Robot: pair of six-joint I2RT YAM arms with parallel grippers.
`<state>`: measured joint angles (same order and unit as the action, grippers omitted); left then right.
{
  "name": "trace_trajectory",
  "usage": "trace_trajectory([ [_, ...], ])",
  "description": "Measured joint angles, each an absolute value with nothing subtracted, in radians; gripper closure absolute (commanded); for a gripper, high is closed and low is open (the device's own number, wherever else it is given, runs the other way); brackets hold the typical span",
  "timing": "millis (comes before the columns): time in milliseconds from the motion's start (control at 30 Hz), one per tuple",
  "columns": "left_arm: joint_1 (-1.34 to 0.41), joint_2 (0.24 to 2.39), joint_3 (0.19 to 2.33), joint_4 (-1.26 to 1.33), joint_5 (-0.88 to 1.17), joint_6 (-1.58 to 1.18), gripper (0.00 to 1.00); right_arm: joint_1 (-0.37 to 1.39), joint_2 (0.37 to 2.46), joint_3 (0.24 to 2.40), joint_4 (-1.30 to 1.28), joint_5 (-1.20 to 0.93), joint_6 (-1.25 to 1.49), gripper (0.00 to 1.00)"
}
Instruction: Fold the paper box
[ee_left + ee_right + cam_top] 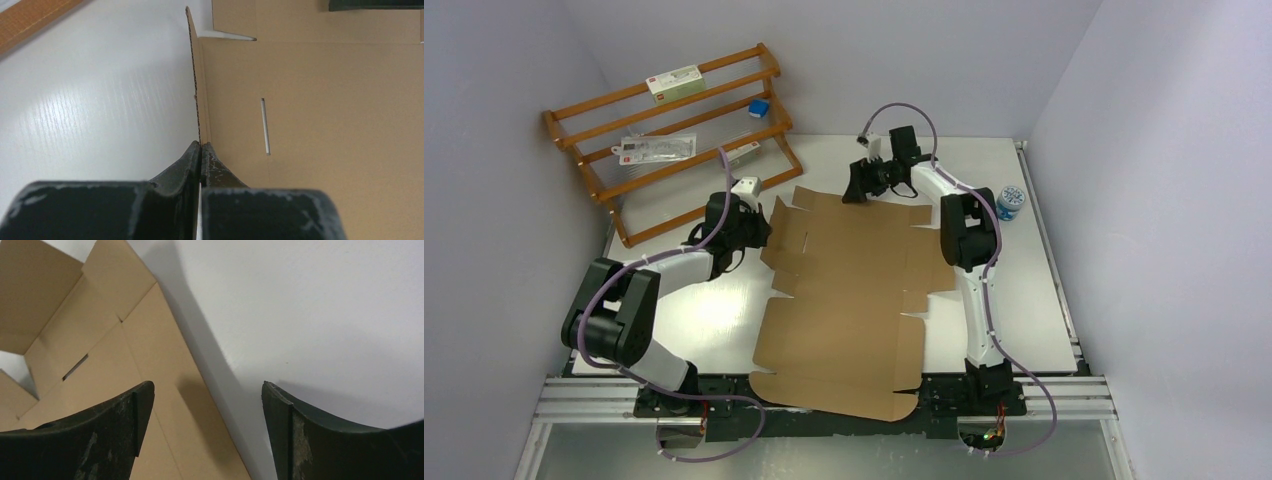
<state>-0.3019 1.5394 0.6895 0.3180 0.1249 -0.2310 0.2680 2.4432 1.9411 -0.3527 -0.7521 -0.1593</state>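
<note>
Nearest the lens, the paper box lies as a flat die-cut sheet, and its near edge hangs past the worktop onto the rail between the two arm bases. Its far edge reaches up the middle of the surface, notched with flaps and slits.

At the sheet's far left edge a side flap stands up, and the left hand is pinched tight on that flap's raw corrugated edge. The right hand hangs over the far edge, fingers spread wide, gripping nothing.

Bare white worktop lies open left of the sheet and along its right side. A wooden rack fills the far left corner, a jar the far right. Pale walls close in on three sides.
</note>
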Motion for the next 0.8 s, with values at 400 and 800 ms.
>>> trace_trajectory([
  [400,-0.299,1.524,0.662,0.348,0.127,-0.231,0.95,0.243,2.456,1.956,-0.475,-0.892,-0.243,0.47],
  [800,-0.293,1.522,0.64,0.39,0.14,-0.24,0.95,0.239,2.452,1.989,-0.639,-0.931,-0.361,0.86],
])
